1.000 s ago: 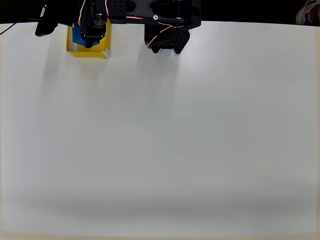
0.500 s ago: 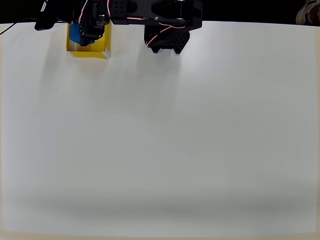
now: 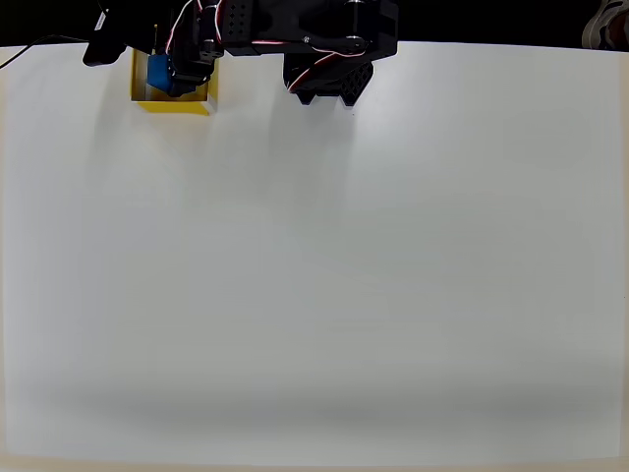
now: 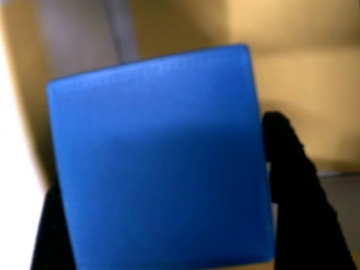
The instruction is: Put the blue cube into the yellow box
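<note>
Now the arm is lowering into the yellow box compared with a second ago: in the overhead view the black wrist is staying in nearly the same place over it. The blue cube [image 3: 160, 74] is appearing inside the box, against its left half, where a second ago it was already partly showing beside the wrist. Judgement: the cube is being lowered into, or has just reached, the box, so the task is looking nearly done, with release and retreat remaining. In the wrist view the blue cube [image 4: 160, 163] is filling the space between the two black fingers [image 4: 295, 185], one touching its right edge and the other dark at its lower left, with yellow box wall [image 4: 292, 73] behind it. The gripper [image 4: 160, 225] is appearing closed on the cube, both fingers lying against its sides. Whether the cube is resting on the box floor or hanging just above it, I cannot tell.
</note>
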You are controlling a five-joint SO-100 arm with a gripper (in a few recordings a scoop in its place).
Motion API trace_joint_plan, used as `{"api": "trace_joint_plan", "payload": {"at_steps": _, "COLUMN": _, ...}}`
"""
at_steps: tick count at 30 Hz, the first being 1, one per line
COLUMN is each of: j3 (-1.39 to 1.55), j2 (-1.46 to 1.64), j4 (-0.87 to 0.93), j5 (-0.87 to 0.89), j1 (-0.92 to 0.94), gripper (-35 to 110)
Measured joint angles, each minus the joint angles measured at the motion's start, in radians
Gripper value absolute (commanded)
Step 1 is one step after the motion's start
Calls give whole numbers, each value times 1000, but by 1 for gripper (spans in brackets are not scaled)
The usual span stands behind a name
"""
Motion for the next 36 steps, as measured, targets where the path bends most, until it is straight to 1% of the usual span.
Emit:
{"api": "trace_joint_plan", "payload": {"at_steps": 5, "j3": 81, "j2": 52, "j4": -40, "j5": 9, "j1": 21, "gripper": 21}}
{"api": "trace_joint_plan", "payload": {"at_steps": 9, "j3": 112, "j2": 72, "j4": -66, "j5": 21, "j1": 35, "gripper": 33}}
{"api": "trace_joint_plan", "payload": {"at_steps": 13, "j3": 121, "j2": 95, "j4": -72, "j5": 15, "j1": 52, "gripper": 40}}
{"api": "trace_joint_plan", "payload": {"at_steps": 18, "j3": 121, "j2": 143, "j4": -40, "j5": -28, "j1": 64, "gripper": 43}}
{"api": "trace_joint_plan", "payload": {"at_steps": 21, "j3": 121, "j2": 196, "j4": 38, "j5": -69, "j1": 74, "gripper": 43}}
{"api": "trace_joint_plan", "payload": {"at_steps": 23, "j3": 106, "j2": 259, "j4": 126, "j5": -104, "j1": 75, "gripper": 42}}
{"api": "trace_joint_plan", "payload": {"at_steps": 27, "j3": 54, "j2": 387, "j4": 281, "j5": -166, "j1": 72, "gripper": 35}}
{"api": "trace_joint_plan", "payload": {"at_steps": 32, "j3": -69, "j2": 525, "j4": 480, "j5": -210, "j1": -15, "gripper": 23}}
{"api": "trace_joint_plan", "payload": {"at_steps": 36, "j3": -127, "j2": 575, "j4": 554, "j5": -215, "j1": -124, "gripper": 16}}
